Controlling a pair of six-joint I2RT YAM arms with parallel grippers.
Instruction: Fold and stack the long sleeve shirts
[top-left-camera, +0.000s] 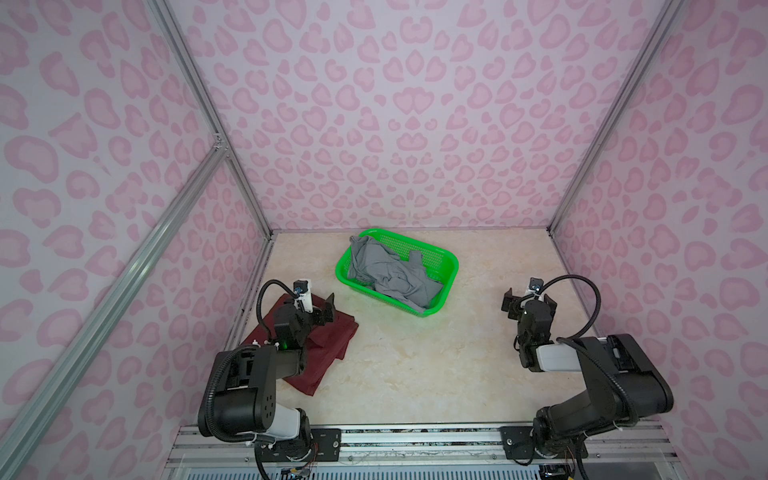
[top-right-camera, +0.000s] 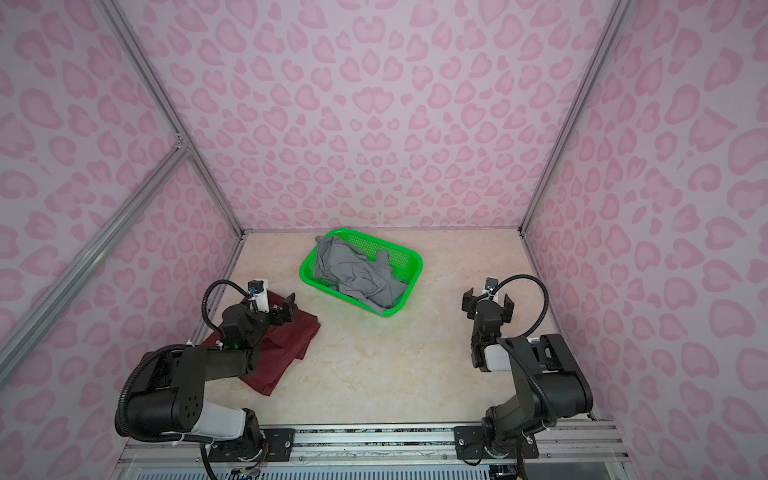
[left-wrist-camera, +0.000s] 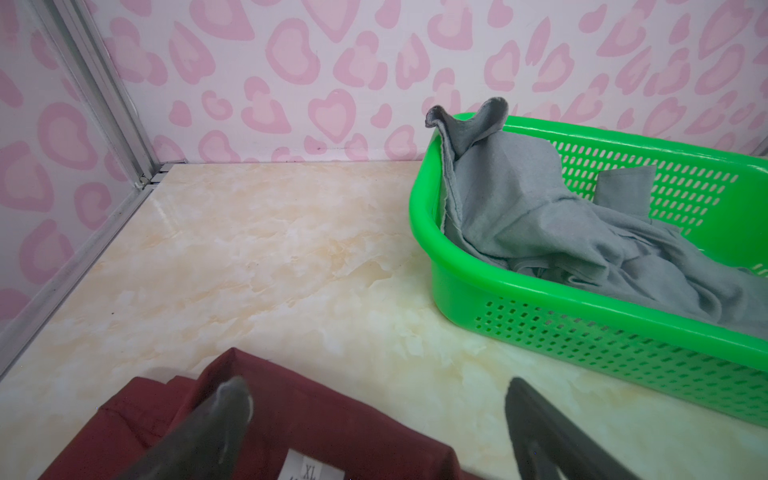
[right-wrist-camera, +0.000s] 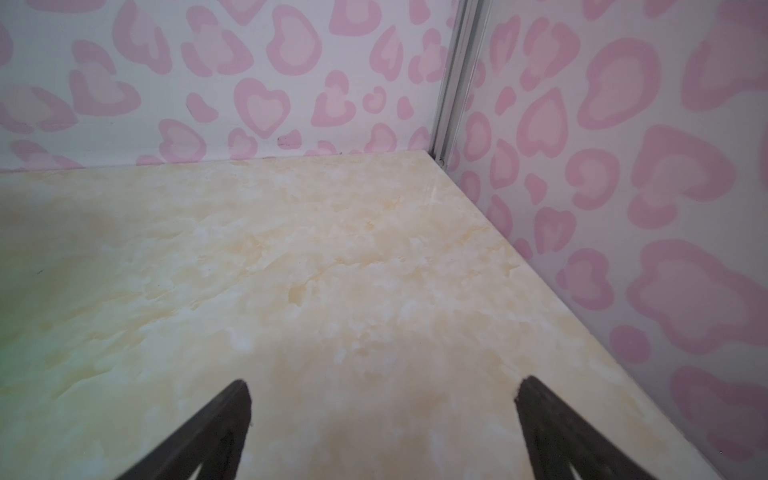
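Roughly halfway, I reckon. The maroon shirt (top-left-camera: 332, 336) lies folded-ish at the table's left, under my left gripper (left-wrist-camera: 376, 392), which is spread wide and holding nothing. The grey shirt (top-left-camera: 390, 270) sits crumpled in the green basket (top-left-camera: 436, 255), not yet folded or stacked. My right gripper (right-wrist-camera: 384, 384) is spread and empty too.

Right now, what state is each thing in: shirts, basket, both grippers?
maroon shirt: folded up, lying on the table, neck label showing.
grey shirt: crumpled, unfolded, in the green basket, one corner over its rim.
green basket: upright on the table, holds the grey shirt.
left gripper: open, empty, above the maroon shirt.
right gripper: open, empty, over bare table.
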